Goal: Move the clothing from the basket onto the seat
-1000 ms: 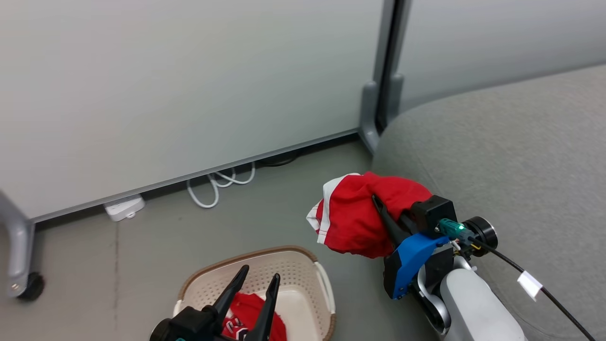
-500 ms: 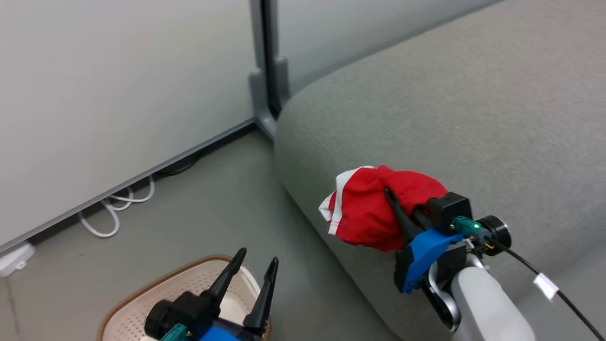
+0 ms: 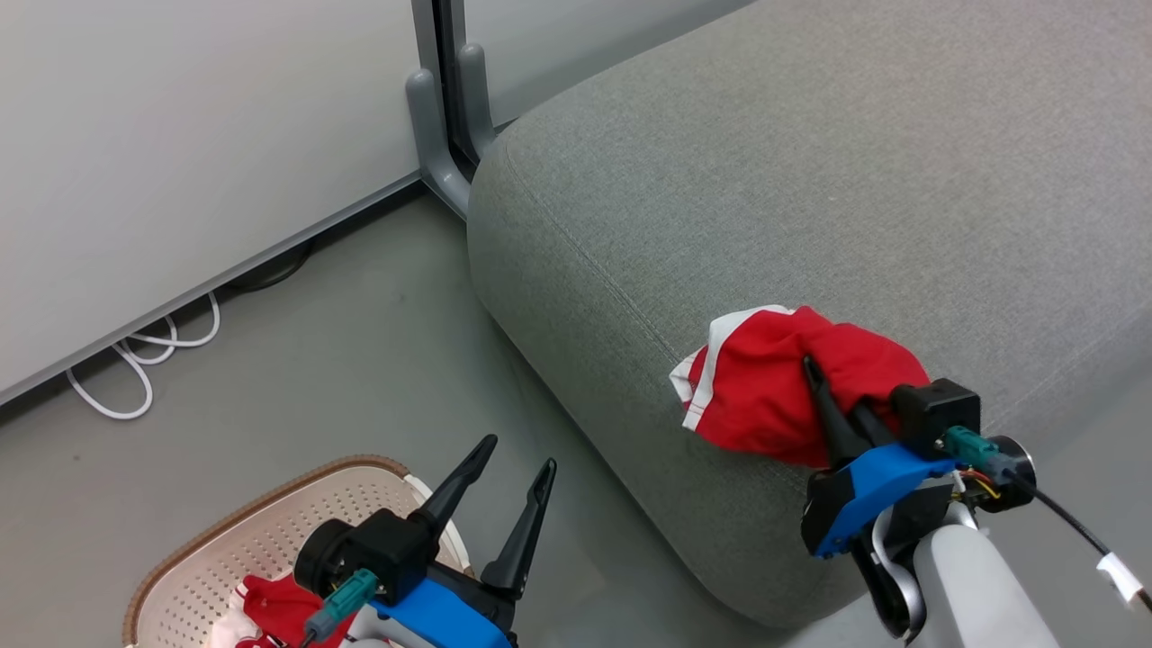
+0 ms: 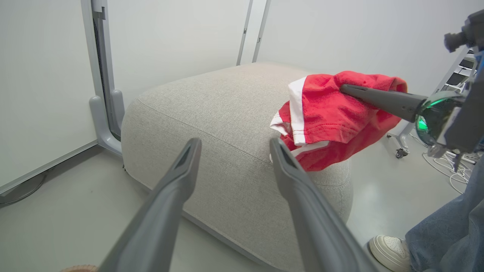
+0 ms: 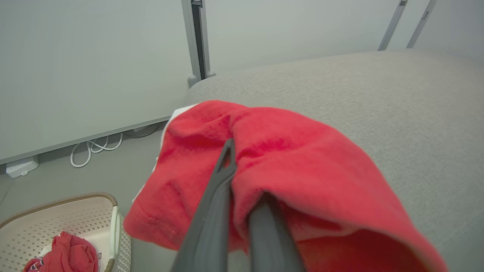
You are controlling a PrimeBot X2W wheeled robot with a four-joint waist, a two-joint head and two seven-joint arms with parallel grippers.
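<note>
A red garment with white trim (image 3: 765, 391) hangs bunched from my right gripper (image 3: 808, 364), which is shut on it above the front edge of the grey seat (image 3: 765, 180). From the right wrist, the cloth (image 5: 287, 158) drapes over that gripper (image 5: 232, 151) and hides one fingertip. In the left wrist view the garment (image 4: 329, 113) hangs just over the seat (image 4: 211, 105); I cannot tell if it touches. My left gripper (image 3: 517, 454) is open and empty above the cream basket (image 3: 270, 531). A second red garment (image 5: 72, 255) lies in the basket (image 5: 56, 223).
A white partition wall with a grey post foot (image 3: 441, 153) stands behind the seat. White cable (image 3: 144, 360) coils on the floor along the wall, near a power strip (image 5: 20, 166). A person's shoe (image 4: 389, 251) and jeans leg (image 4: 450, 234) are beside the seat's near right end.
The head camera has swung right, bringing the seat into the middle. My right gripper has carried the red garment from beside the seat to over its front edge. The left gripper stays open.
</note>
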